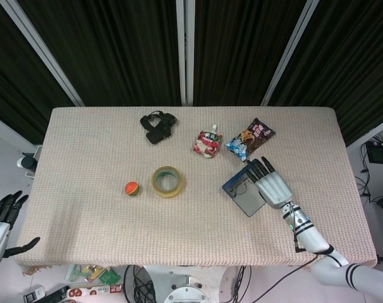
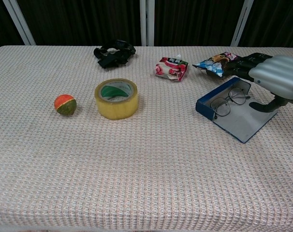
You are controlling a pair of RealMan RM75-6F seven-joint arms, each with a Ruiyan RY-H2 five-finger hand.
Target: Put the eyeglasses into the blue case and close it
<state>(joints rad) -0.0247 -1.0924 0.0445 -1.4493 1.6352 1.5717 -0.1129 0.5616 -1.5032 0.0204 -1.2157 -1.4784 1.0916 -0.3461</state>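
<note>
A woven beige table [image 1: 84, 189] stands before dark curtains in the head view. The blue case [image 1: 243, 189] lies open at right, one pair of eyeglasses [image 1: 243, 187] inside, just left of the right hand [image 1: 272, 183], whose fingers are spread flat and hold nothing. The left hand [image 1: 2, 218] hangs off the table's near left edge, fingers apart. In the chest view, one tape roll [image 2: 116, 98], one ball [image 2: 65, 104] and two pouches [image 2: 171, 68] show; their print is unreadable.
</note>
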